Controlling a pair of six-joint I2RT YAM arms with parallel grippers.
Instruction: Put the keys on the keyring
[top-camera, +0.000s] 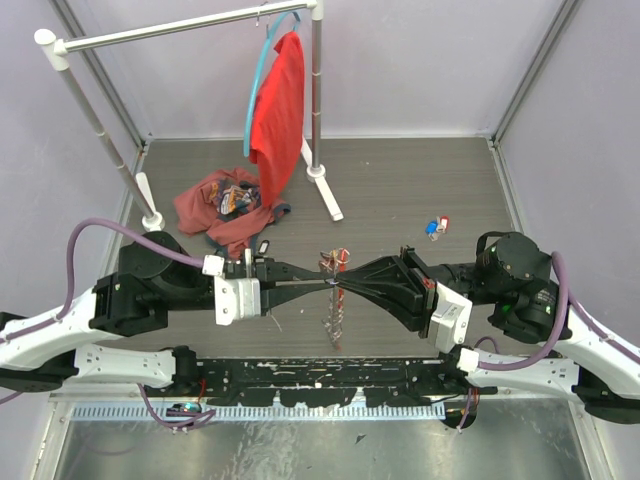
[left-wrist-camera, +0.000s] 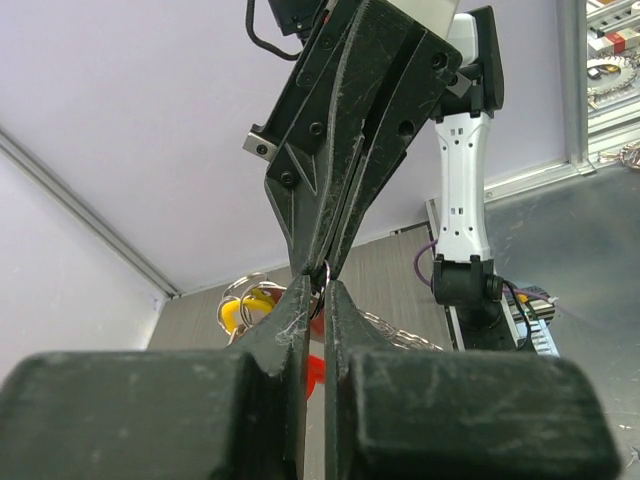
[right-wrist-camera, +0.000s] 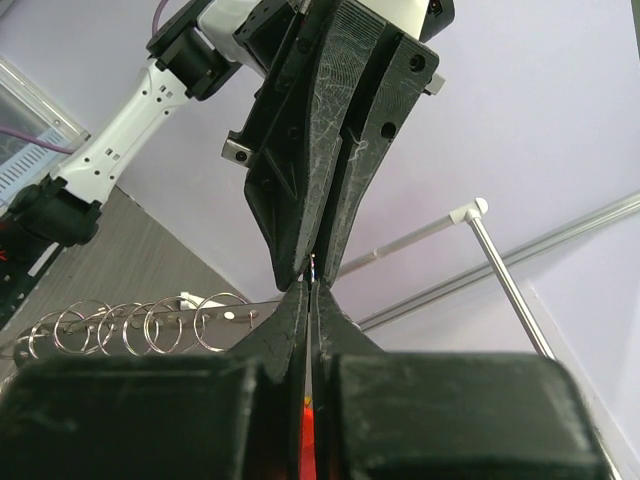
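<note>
My left gripper (top-camera: 322, 283) and right gripper (top-camera: 342, 285) meet tip to tip above the table's middle. Both are shut on the thin metal keyring (top-camera: 332, 285). In the left wrist view the ring (left-wrist-camera: 321, 283) is pinched between my fingertips and the right gripper's tips. Its beaded chain (top-camera: 333, 318) and red strap tag (left-wrist-camera: 315, 370) hang below. In the right wrist view a sliver of the ring (right-wrist-camera: 314, 270) shows between the closed tips. Two small keys with blue and red heads (top-camera: 437, 227) lie on the table at the right, apart from both grippers.
A red cloth pile (top-camera: 215, 205) with small items on it lies at the back left. A red shirt (top-camera: 280, 110) hangs from a white rack (top-camera: 180, 28) whose foot (top-camera: 325, 190) stands mid-table. Yellow-tagged rings (left-wrist-camera: 245, 300) show beyond my left fingers.
</note>
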